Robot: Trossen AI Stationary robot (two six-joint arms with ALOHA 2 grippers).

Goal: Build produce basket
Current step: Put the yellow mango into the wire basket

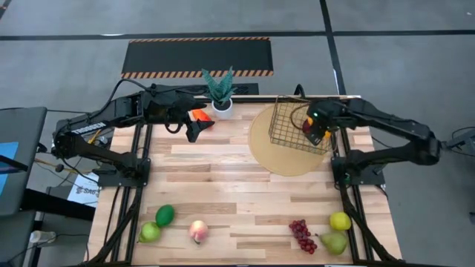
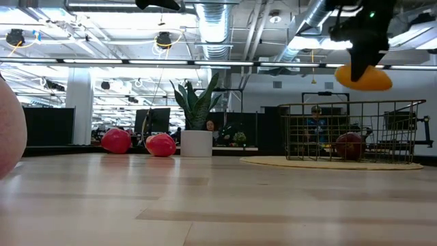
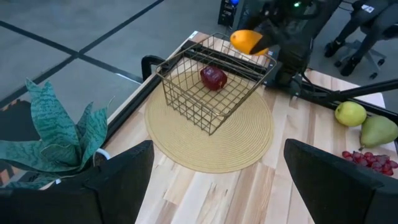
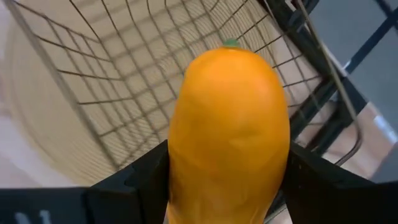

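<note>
Holding the mango [image 4: 229,134] clamped between its fingers, your right gripper [image 1: 318,127] hangs over the basket's [image 1: 286,126] right rim on the round mat [image 1: 276,157]. Bring it inward until the fruit is clearly over the mesh floor beside the red apple [image 3: 213,78], lower it, then release. Your left gripper [image 1: 194,132], fingers spread and empty, waits near the potted plant [image 1: 220,90] on the worktop [image 1: 237,193].
</note>
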